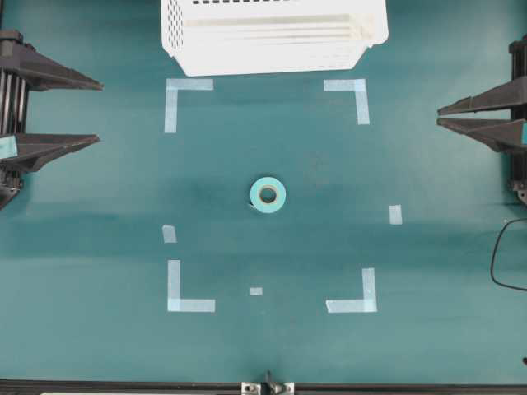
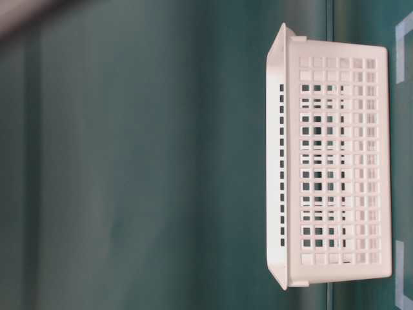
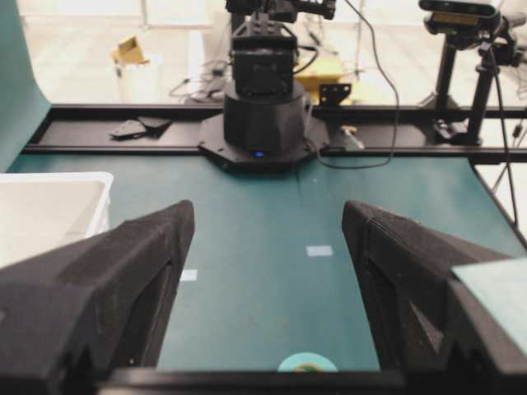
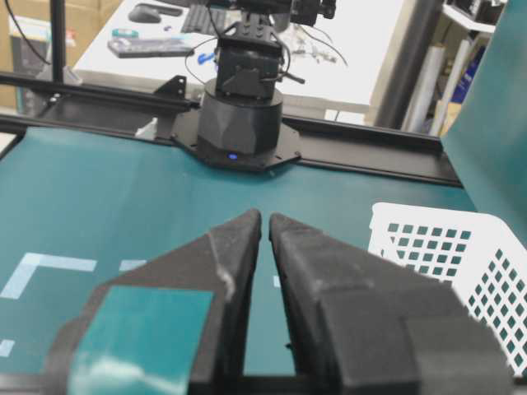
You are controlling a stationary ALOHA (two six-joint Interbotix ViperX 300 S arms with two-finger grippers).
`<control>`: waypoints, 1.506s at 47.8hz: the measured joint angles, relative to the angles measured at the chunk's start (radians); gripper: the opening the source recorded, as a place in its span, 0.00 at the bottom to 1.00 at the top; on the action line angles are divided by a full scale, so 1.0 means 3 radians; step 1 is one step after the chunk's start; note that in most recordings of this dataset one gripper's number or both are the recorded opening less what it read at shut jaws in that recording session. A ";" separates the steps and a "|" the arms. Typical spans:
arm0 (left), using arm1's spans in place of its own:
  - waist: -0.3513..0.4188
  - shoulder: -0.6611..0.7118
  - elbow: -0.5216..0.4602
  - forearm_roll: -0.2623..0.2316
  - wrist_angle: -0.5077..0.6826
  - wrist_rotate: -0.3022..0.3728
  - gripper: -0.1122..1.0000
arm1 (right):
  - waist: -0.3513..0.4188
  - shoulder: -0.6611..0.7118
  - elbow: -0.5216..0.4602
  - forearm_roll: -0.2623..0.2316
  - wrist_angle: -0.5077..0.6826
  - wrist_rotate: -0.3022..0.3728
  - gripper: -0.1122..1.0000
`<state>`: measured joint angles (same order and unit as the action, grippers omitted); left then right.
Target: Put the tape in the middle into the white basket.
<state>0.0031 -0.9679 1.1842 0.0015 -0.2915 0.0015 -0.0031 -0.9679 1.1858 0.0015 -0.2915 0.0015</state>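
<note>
- Overhead: the tape (image 1: 268, 195) lay flat on the teal bench (image 1: 99, 263), in the middle of the square marked by pale corner strips (image 1: 190, 284), well apart from both arms. The white basket (image 1: 276, 37) stood at the far edge, beyond the marks. The left gripper (image 1: 89, 109) waited at the left side with its jaws spread; the right gripper (image 1: 449, 114) waited at the right side, jaws nearly together. Neither held anything — the reach had not begun.
- Table-level: only the basket (image 2: 335, 161) showed, its perforated wall facing the camera; whether it already held anything could not be told.
- Left wrist: the jaws stood clearly apart, and a sliver of the tape (image 3: 307, 362) peeked in at the bottom edge, roughly centred between them. The basket's rim (image 3: 58, 177) sat off to the left.
- Right wrist: the jaws were almost shut, a narrow slit between them, gripping nothing; the basket (image 4: 449, 263) lay to the right.
- Judgement: the left arm looked better placed, being already open. A good grasp would probably come straight down, one finger through the core and one outside the ring — or both astride it — then lift clear before carrying it over the rim.
</note>
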 measured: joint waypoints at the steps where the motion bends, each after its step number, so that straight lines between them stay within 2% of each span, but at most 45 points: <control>1: 0.0000 0.0000 -0.0005 0.0000 0.0005 0.0000 0.32 | 0.0005 0.0000 -0.0005 0.0000 0.0000 0.0000 0.32; 7: -0.0046 0.0010 0.0077 -0.0077 0.0000 0.0000 0.11 | 0.0000 0.0005 0.0051 0.0000 0.0000 0.0010 0.13; 13: -0.0061 0.0010 0.0087 -0.0082 0.0005 0.0000 0.02 | 0.0000 0.0005 0.0107 -0.0005 0.0000 0.0051 0.10; 33: -0.0061 0.0015 0.0159 -0.0092 0.0005 -0.0026 0.01 | -0.0010 0.0010 0.0174 -0.0010 0.0005 0.0077 0.11; 38: -0.0066 0.0010 0.0164 -0.0097 0.0000 -0.0020 0.04 | -0.0010 0.0031 0.0184 -0.0010 0.0005 0.0082 0.11; 42: -0.0066 0.0015 0.0164 -0.0097 0.0005 -0.0026 0.12 | -0.0010 0.0041 0.0194 -0.0010 0.0000 0.0082 0.22; 45: -0.0066 0.0015 0.0184 -0.0097 0.0005 -0.0020 0.21 | -0.0010 0.0046 0.0194 -0.0010 0.0000 0.0082 0.35; 53: -0.0066 0.0015 0.0235 -0.0097 0.0010 -0.0026 0.59 | -0.0010 0.0097 0.0194 -0.0010 0.0005 0.0082 0.78; 57: -0.0066 0.0015 0.0251 -0.0097 0.0005 -0.0020 0.61 | -0.0005 0.0128 0.0194 -0.0010 0.0005 0.0082 0.95; 72: -0.0066 0.0015 0.0363 -0.0097 0.0031 0.0005 0.61 | -0.0010 0.0378 0.0194 -0.0010 0.0000 0.0164 0.97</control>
<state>-0.0169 -0.9633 1.2931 -0.0276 -0.2823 0.0031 -0.0061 -0.8544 1.2441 -0.0015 -0.2915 0.0506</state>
